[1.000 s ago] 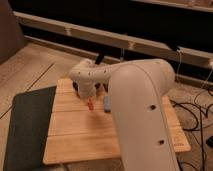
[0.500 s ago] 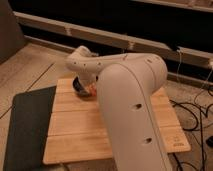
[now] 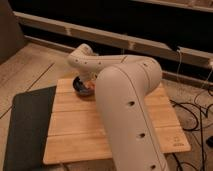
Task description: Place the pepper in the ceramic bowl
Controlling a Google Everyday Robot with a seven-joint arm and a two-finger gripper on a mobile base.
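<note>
My white arm fills the middle of the camera view and reaches to the far left corner of the wooden board. The gripper [image 3: 86, 82] is at its end, mostly hidden under the wrist, right over the small dark ceramic bowl [image 3: 79, 89]. A bit of the red-orange pepper [image 3: 90, 85] shows at the gripper, at the bowl's right rim. I cannot tell whether the pepper is held or lies in the bowl.
The bowl stands on a light wooden board [image 3: 70, 135] on the floor. A dark mat [image 3: 25, 125] lies along the board's left side. Cables [image 3: 197, 107] run on the floor to the right. A wall rail [image 3: 125, 40] crosses the back.
The arm has moved a little back and up, from beside the dark bowl to over it. The red-orange pepper moved with the gripper.
</note>
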